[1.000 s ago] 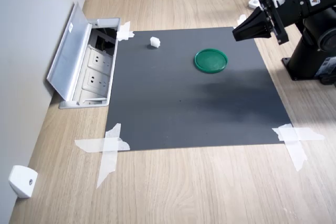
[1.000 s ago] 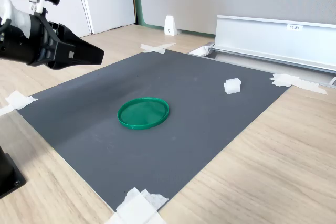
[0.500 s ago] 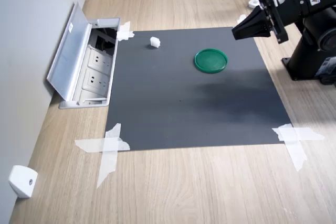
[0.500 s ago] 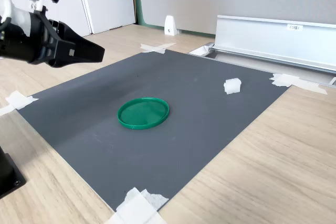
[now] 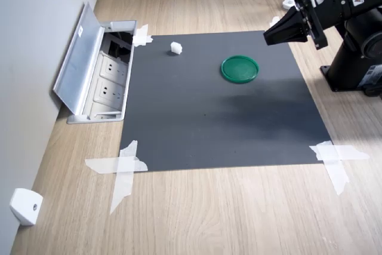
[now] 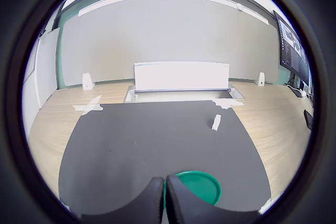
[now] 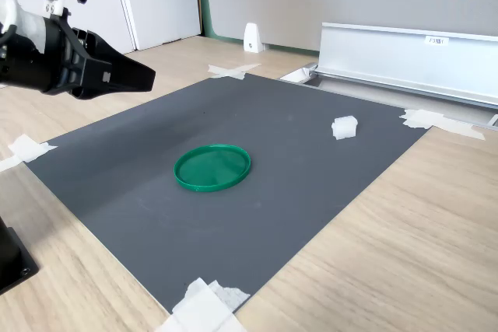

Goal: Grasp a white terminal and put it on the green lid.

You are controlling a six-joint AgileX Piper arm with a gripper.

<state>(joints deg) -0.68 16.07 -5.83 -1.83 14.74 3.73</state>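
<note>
One white terminal (image 5: 176, 48) near the mat's (image 5: 215, 123) edge.

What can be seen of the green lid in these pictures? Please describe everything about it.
The green lid is a flat, round, dark-green disc that looks like plastic, with a thin raised rim and a smooth inner face. It lies flat, rim up, on the dark grey mat, toward the first exterior view's right. Nothing rests on it or touches it. The white terminal lies apart from it, and the gripper hangs above the mat beside it.
</note>
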